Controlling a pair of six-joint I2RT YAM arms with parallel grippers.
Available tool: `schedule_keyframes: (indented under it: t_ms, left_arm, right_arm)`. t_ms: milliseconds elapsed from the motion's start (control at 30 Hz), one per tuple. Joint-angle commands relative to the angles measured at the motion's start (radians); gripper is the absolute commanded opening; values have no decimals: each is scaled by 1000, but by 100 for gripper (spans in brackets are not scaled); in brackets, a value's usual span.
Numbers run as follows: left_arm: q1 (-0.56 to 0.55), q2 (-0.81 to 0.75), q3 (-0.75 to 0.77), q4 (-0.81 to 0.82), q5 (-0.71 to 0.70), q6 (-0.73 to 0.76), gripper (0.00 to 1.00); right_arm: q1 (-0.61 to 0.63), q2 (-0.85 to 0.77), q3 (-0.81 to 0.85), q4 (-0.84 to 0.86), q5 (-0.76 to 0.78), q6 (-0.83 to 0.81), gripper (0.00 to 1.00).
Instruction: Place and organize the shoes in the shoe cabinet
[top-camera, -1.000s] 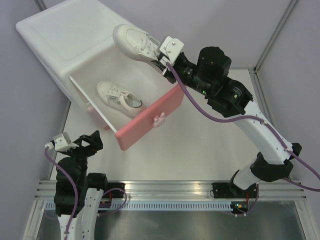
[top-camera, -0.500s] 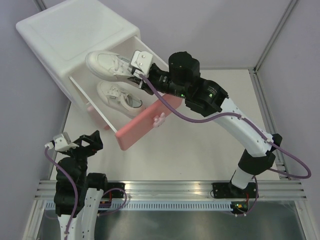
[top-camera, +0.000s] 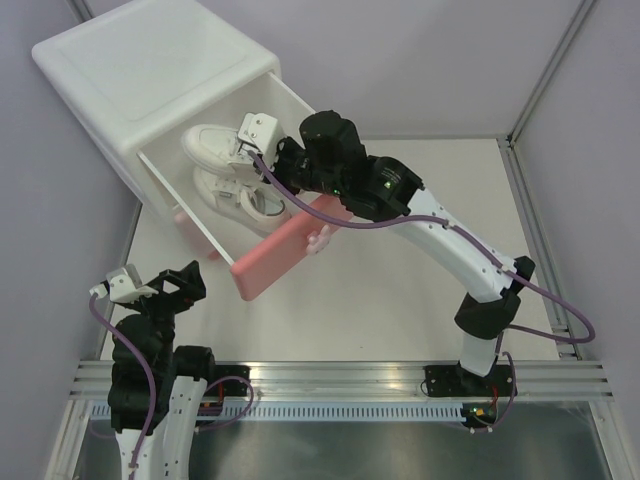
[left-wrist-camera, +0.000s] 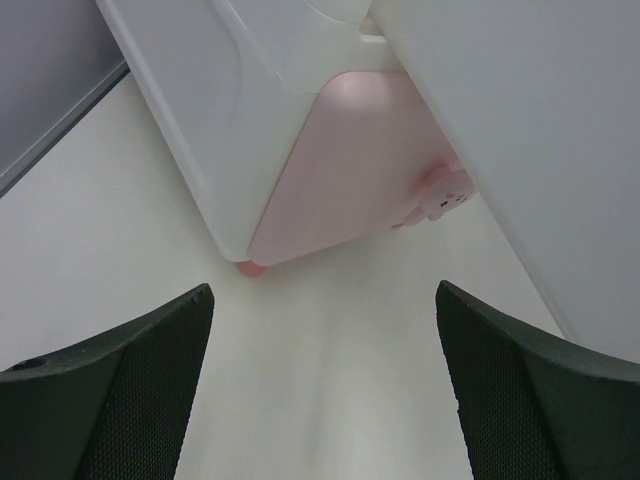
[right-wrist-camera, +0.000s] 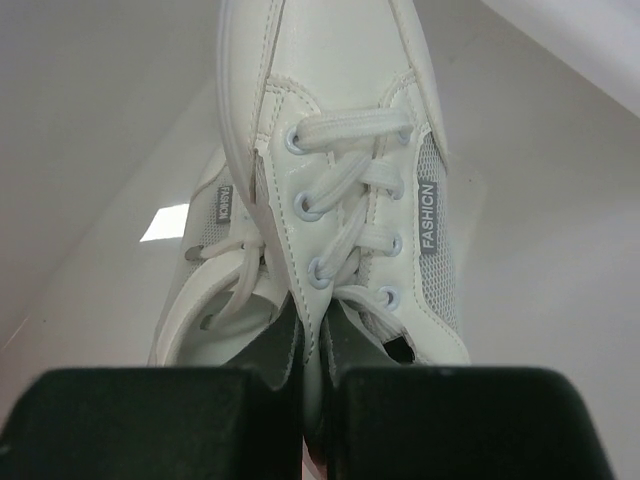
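Now, sneaker (top-camera: 212, 143) toe toward cabinet (top-camera: 130, 70)

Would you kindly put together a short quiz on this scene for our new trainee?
1. True or false: the right gripper is shut on a shoe.
2. Besides that one, how many shoes lie in the open upper drawer? A) none B) one C) three
3. Complete: the left gripper holds ____.
Key: 1 true; 2 B; 3 nothing, its jaws stand open.
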Motion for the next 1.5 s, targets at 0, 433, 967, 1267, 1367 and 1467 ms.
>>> schedule_keyframes:
  t_ms: [0,433,967,1267,1367,1467]
  left_arm:
    - [-1,-24,-5,31,20,30,94]
    - [-1,-25,-5,32,20,32,94]
    - [3,-27,-7,31,20,32,94]
    - [4,-31,-7,32,20,33,94]
    - [4,-33,-8,32,20,33,94]
    - [4,-34,-8,32,20,33,94]
  right_arm:
    - [1,6,80,78,117,11,0]
    - [-3,107,132,24,213,13,1]
    - [-10,165,152,9,286,65,0]
    - [-13,156,143,-3,305,93,1]
    - [-11,155,143,-5,318,102,1]
    - [-13,151,140,-6,329,103,1]
